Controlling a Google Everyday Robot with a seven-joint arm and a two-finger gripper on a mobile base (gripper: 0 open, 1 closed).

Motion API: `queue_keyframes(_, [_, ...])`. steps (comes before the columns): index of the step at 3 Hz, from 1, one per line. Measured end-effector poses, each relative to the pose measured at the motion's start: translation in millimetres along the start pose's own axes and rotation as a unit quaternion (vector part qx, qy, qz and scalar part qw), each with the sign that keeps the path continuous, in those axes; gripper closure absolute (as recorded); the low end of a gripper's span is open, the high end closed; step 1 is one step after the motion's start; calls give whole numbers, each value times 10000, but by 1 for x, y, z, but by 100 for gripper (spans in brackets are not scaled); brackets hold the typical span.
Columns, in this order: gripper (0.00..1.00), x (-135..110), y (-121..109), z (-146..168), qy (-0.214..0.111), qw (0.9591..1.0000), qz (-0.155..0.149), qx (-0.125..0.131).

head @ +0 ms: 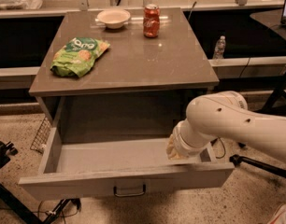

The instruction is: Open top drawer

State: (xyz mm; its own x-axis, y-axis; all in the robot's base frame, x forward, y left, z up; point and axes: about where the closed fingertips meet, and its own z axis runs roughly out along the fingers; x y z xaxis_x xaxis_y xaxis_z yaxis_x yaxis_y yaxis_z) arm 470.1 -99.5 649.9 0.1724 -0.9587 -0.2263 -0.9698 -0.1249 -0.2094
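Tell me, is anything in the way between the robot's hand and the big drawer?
Nothing visible is in the way. The gripper reaches into the top drawer at its right side, just behind the front panel. The drawer stands pulled far out.

Robotics lab, black equipment stand [262,165], end effector [175,149] in top drawer [87,185]
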Motion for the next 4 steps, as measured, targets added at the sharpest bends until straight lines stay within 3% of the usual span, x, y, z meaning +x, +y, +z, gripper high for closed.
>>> queue_keyframes(1, [100,-9,39,-19,346,9990,160,-224])
queue_keyframes(3, [100,-20,83,-31,561,9961,385,-569])
queue_keyframes(4, [74,-20,86,-31,575,9958,399,-595])
